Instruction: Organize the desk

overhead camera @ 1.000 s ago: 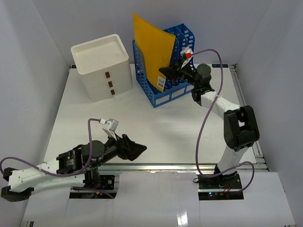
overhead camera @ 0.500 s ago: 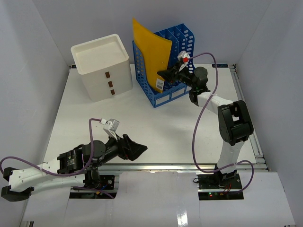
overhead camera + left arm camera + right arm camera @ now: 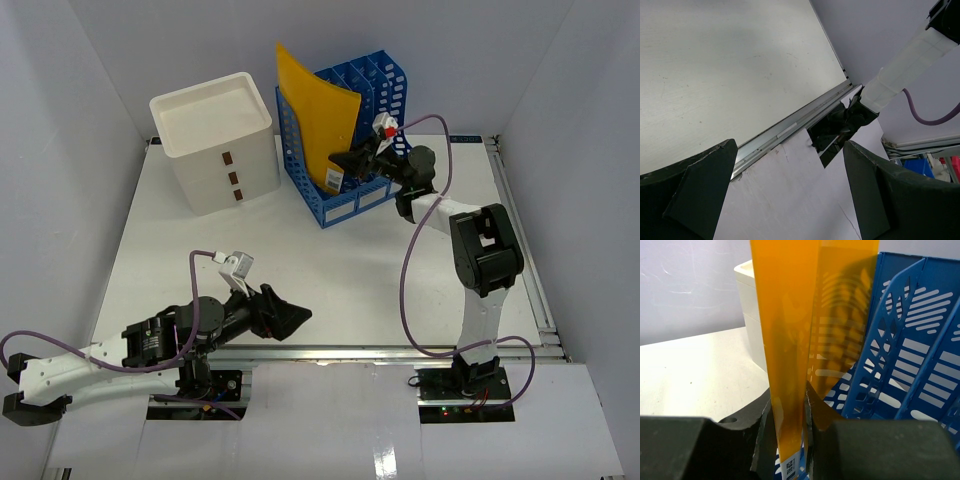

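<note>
**White desk, folder gripped at the file rack**

The desk (image 3: 330,270) is a broad, flat white tabletop that fills the middle of the top view. A metal rail (image 3: 400,352) runs along its near edge and another up its right side. In the left wrist view its surface (image 3: 715,65) is matte and faintly speckled, ending at the same rail (image 3: 790,127).

Two containers stand at the far side. The white drawer box (image 3: 215,140) sits at the back left, with three small brown pulls down its front. Its drawers are closed, so their contents are hidden. Just beside it to the right is the blue file rack (image 3: 375,90), with slotted dividers. A yellow folder (image 3: 315,110) stands on edge at the rack's left end, rising well above the dividers and leaning a little. I cannot tell exactly which slot it is in.

The right gripper (image 3: 345,163) is clenched on the folder's lower edge. The right wrist view shows the sheet (image 3: 790,340) pinched between both fingers (image 3: 765,435).

The left gripper (image 3: 290,318) hovers over the desk's near edge, released, with its fingers (image 3: 695,195) spread wide and grasping nothing.
</note>
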Tool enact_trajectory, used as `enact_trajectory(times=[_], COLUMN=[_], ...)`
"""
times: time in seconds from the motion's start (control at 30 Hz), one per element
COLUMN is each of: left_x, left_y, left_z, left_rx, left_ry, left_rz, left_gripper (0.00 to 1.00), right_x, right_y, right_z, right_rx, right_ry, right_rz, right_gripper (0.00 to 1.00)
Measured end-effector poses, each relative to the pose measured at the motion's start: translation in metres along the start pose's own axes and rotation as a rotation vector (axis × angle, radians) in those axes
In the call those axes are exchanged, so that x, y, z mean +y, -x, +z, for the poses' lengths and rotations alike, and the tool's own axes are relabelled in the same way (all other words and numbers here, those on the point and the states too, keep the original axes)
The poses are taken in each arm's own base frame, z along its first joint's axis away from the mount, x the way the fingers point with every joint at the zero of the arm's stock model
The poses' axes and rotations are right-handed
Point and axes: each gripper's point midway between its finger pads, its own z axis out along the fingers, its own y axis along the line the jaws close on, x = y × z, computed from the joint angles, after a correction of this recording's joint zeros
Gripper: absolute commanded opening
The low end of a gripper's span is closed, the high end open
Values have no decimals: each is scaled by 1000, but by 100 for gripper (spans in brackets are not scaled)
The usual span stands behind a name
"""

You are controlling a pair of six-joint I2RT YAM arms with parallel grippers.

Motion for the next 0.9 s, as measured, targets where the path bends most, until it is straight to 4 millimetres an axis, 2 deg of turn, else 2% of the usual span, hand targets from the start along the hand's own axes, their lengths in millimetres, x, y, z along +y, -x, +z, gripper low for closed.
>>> enact_trajectory(times=[0.2,0.43,0.57,0.7,0.77,0.8,0.9], left_x=[0,1,1,0,0,0,0], left_y=[-1,-2,-1,0,0,1,4], left_z=[0,0,0,-1,-2,-2,-4], left_rx=[3,5,3,0,-3,-5,-18], left_ry=[-3,0,-2,-6,-8,-9,-11], left_rz=[0,1,0,-1,-2,-3,-7], left_gripper=[98,98,98,98,98,98,98], right_x=[1,4,6,8,10,11,15], right_y=[-11,-46,-51,-49,-46,-44,-28], right_z=[-4,-19,-25,-28,-28,-28,-29], right_rx=[19,94,121,136,141,145,153], right_ry=[6,-20,-35,-48,-50,-52,-56], right_rz=[-15,-20,-21,-26,-24,-22,-26], right_gripper=[13,24,46,63,72,73,83])
